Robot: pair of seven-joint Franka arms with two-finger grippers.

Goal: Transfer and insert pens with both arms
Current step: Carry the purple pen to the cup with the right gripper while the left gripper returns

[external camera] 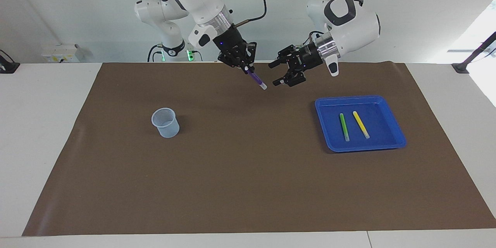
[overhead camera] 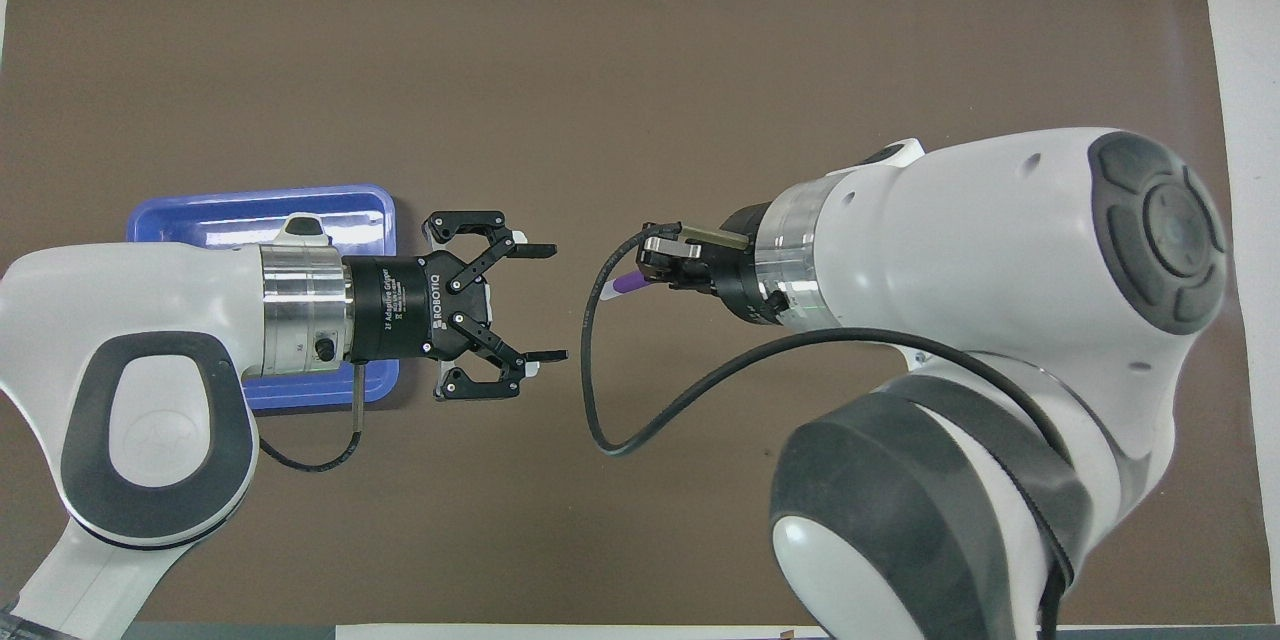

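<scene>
- Facing view: your blue tray (external camera: 395, 145) holds the green pen (external camera: 344, 126) and yellow pen (external camera: 360, 124); the cup (external camera: 165, 123) at 9 o'clock is empty, on a brown mat (external camera: 248, 186)
- The right gripper (external camera: 245, 68) pinches the purple pen (external camera: 257, 80) over the mat; the left gripper (external camera: 276, 73) is spread wide, holding nothing
- Overhead view: the left arm covers the tray's contents, cup unseen

In the overhead view the left arm (overhead camera: 150, 370) covers most of the blue tray (overhead camera: 340, 205), the right gripper (overhead camera: 655, 265) hides all but the purple pen's (overhead camera: 622, 286) pale tip and a stretch of its purple body, and the frame's edge cuts both arms.
</scene>
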